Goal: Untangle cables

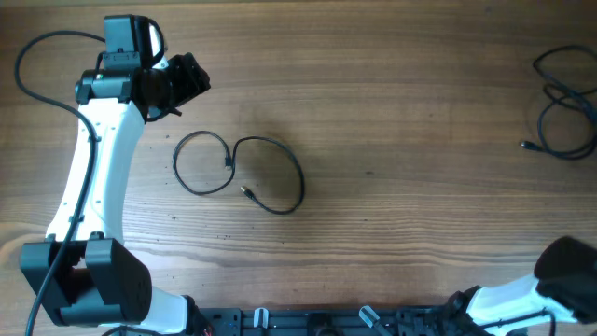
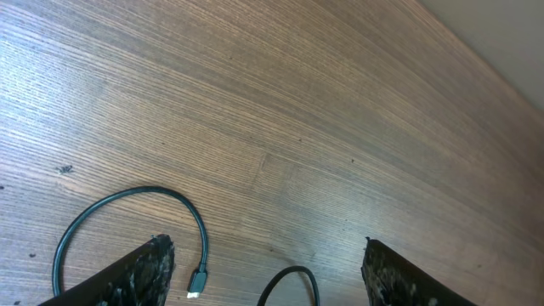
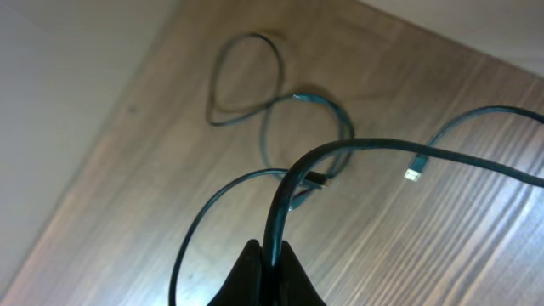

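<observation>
Left gripper (image 1: pixel 191 82) hangs wide open above the table (image 1: pixel 401 224) beside the looped cable (image 1: pixel 239 174) at centre-left, while the right gripper (image 3: pixel 272 255) pinches tight on a second cable (image 3: pixel 365 146), more loops (image 1: pixel 564 107) lying at far right.

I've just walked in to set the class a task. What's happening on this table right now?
Two robot arms are sorting out thin black cables on a wooden table. The left gripper is open and empty, close to a looped cable that lies by itself in a figure-eight. The right gripper is shut on another cable, which rises from its fingertips. The loose cables beyond it lie in untidy loops near the table's edge.
</observation>
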You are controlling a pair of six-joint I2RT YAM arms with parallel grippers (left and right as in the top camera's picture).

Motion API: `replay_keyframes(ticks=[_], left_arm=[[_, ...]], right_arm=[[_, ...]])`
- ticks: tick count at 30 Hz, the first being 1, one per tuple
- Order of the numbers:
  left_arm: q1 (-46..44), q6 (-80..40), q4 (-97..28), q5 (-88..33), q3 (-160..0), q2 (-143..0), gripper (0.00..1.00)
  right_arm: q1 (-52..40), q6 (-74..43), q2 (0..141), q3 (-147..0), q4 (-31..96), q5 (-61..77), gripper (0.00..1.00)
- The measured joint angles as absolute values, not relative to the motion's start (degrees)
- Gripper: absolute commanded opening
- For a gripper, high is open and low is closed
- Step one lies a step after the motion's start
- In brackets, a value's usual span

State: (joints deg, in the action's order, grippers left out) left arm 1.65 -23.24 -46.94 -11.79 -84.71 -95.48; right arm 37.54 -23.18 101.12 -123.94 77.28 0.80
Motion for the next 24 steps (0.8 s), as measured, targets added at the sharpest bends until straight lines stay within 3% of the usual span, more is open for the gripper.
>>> replay_keyframes(ticks=[2,3,4,6,11,12,14,16,19,24], left_arm=[[1.65,-23.24,-46.96,-11.77,-84.71,-95.48,0.74],[1.65,-23.24,-47.00,-11.77,-84.71,-95.48,0.74],[1.65,-23.27,-46.92,-11.79,-84.71,-95.48,0.74],[1.65,-24.16,-46.89,-11.79,-84.71,-95.48,0.75],[1.65,-25.21,-46.94,-11.79,-84.71,-95.48,0.75],[1.65,-25.23,-46.98,-11.81,-84.71,-95.48,0.74],[1.65,-25.54,-46.96,-11.81,-84.71,-95.48,0.61],[1.65,-23.20,-46.70,-11.60,-84.71,-95.48,0.63],[3.20,-20.27,-46.26,-9.39,-84.77,-95.35,0.74],[15.57,-19.57,-47.83,-7.75,-86.85,-89.91,0.72]], right_arm=[[38.30,-23.14,106.34,-122.61,72.90,0.56,0.09],[38.26,-23.09,108.38,-122.37,68.73,0.56,0.50],[38.02,-22.90,111.57,-122.37,64.42,0.54,0.99],[37.06,-22.09,116.79,-122.32,58.59,0.56,1.00],[34.35,-16.67,120.01,-122.06,62.06,5.39,0.99],[33.95,-15.86,119.63,-122.06,63.44,7.14,1.00],[32.84,-12.43,117.93,-122.04,65.91,12.19,1.00],[29.52,-7.25,114.63,-122.04,68.69,18.04,1.00],[20.36,-2.13,110.78,-122.06,72.77,24.12,1.00],[-2.15,-1.48,110.74,-122.04,73.12,27.03,1.00]])
